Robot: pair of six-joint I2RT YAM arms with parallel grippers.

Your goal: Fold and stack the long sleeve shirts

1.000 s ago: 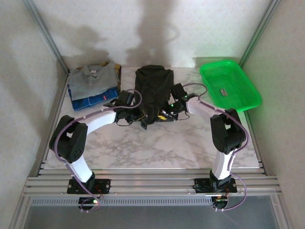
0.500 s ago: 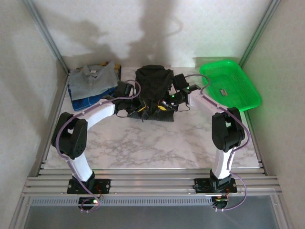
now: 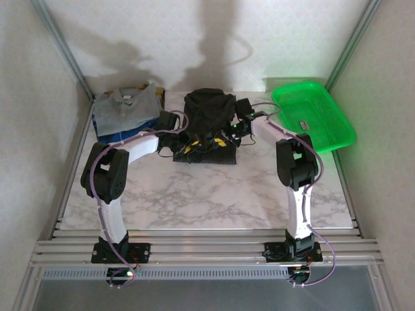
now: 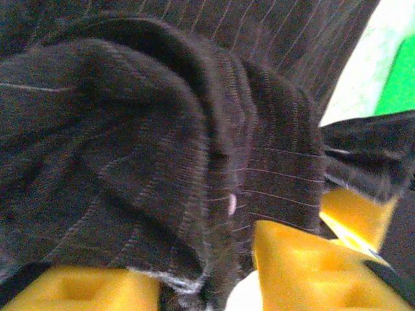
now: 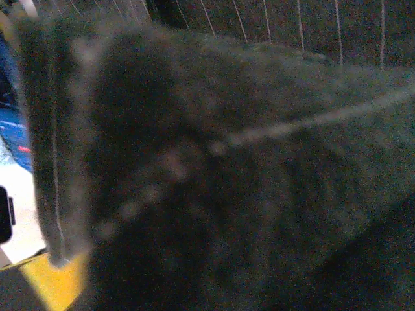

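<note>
While overhead the charcoal-black pinstriped button shirt [image 3: 209, 111] sits at the far middle of the marble table [image 3: 194, 201], our left gripper [image 4: 207, 285], close up, opens at its cloth; the right gripper [image 3: 225, 138] stays blurred, so its hold we cannot tell. Both arms have advanced.

dark shirt [image 5: 259, 162]: blurred against the right wrist lens, stripes smeared
right gripper [image 3: 222, 141]: fingertips buried in cloth, grip unreadable
left gripper [image 4: 201, 282]: yellow pads [image 4: 305, 265] cut by bottom edge, opening
item [image 3: 303, 125] in green basket [image 3: 318, 107]: too small to identify
</note>
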